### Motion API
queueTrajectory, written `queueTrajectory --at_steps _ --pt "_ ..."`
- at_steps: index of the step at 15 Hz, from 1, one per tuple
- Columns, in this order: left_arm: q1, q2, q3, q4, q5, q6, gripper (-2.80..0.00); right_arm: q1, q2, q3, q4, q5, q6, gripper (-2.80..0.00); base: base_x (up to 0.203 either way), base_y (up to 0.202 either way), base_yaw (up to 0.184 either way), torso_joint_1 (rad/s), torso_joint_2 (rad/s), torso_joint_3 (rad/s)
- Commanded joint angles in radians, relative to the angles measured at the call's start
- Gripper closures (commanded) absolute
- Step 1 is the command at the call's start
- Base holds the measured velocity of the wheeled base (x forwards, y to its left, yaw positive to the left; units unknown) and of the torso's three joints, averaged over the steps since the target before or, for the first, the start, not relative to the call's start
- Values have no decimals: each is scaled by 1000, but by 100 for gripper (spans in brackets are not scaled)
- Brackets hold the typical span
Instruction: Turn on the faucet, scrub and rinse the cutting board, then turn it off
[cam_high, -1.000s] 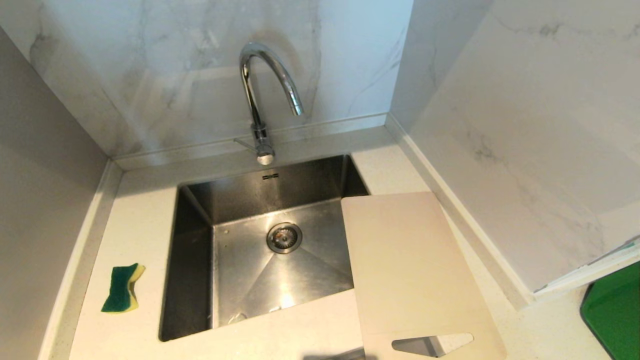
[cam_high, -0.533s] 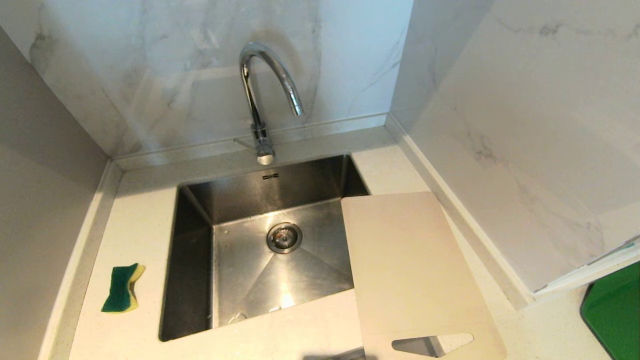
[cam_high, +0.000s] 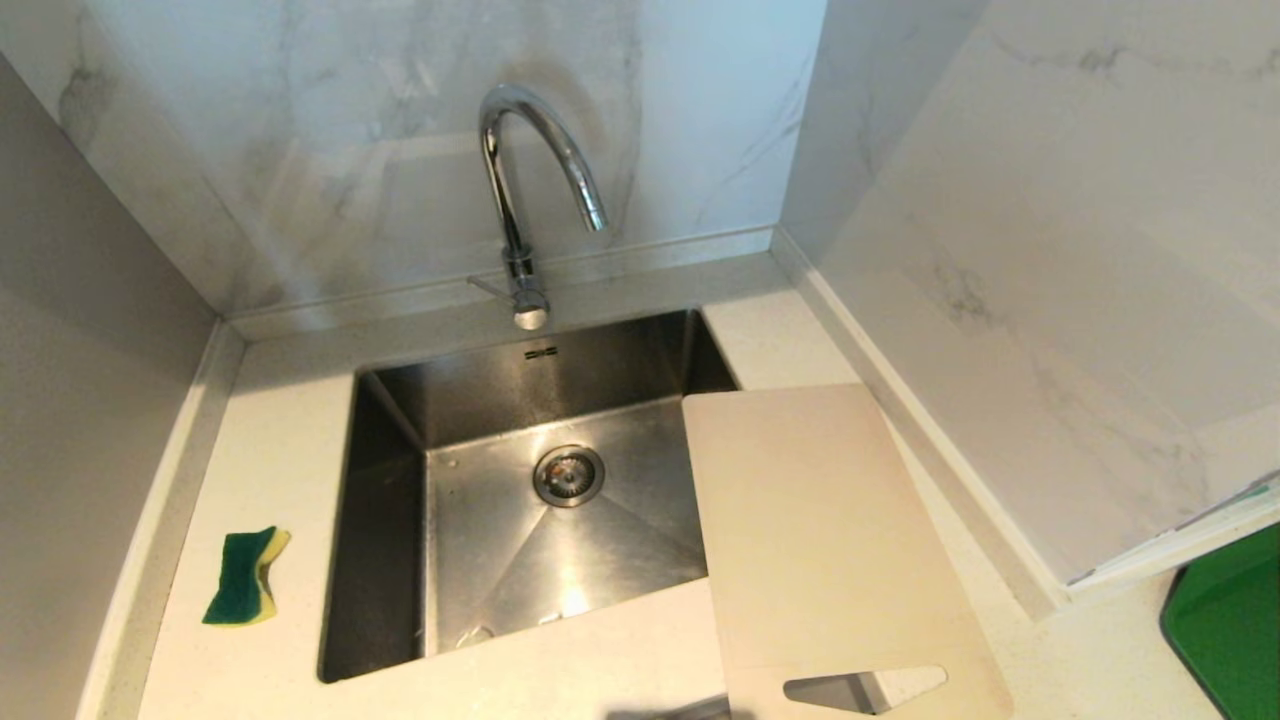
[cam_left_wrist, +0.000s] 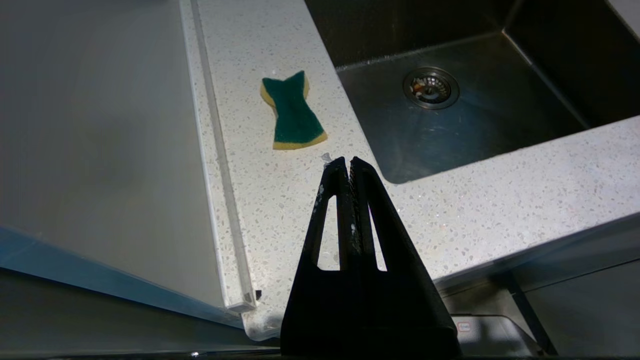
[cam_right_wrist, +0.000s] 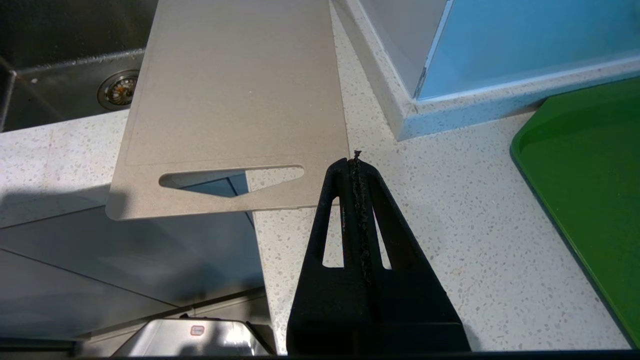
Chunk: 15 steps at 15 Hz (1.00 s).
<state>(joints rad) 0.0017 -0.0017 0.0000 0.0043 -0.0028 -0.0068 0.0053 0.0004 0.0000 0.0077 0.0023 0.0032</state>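
Nothing begun, by my reading: faucet (cam_high: 520, 200) at far edge of sink (cam_high: 390, 500) shows no water; cutting board (cam_high: 820, 540) lies dry on right surface, far corner overhanging the basin; sponge (cam_high: 244, 578) untouched at left. Left gripper (cam_left_wrist: 348, 162) and right gripper (cam_right_wrist: 355, 162) both near edge, jaws clenched, empty

— What are we looking down on?

— We are facing the sink (cam_high: 400, 620), which is sitting in the counter (cam_high: 290, 440). The faucet (cam_high: 520, 200) is standing behind it, against the back wall.

— And the cutting board (cam_high: 810, 540)?

— We are seeing it lying on the counter at the right, its left edge overhanging the basin and its handle end jutting over the front edge.

— Anything on the left?

— The sponge (cam_high: 245, 578) is lying there, apart from the basin.
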Motion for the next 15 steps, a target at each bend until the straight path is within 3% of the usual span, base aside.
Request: queueTrajectory --at_steps 1,15 --pt "1 0 2 -1 0 5 0 1 -1 0 0 1 0 0 0 0 0 0 0 0" --pt "0 2 2 0 0 1 0 1 0 2 0 1 4 0 0 0 0 0 0 0"
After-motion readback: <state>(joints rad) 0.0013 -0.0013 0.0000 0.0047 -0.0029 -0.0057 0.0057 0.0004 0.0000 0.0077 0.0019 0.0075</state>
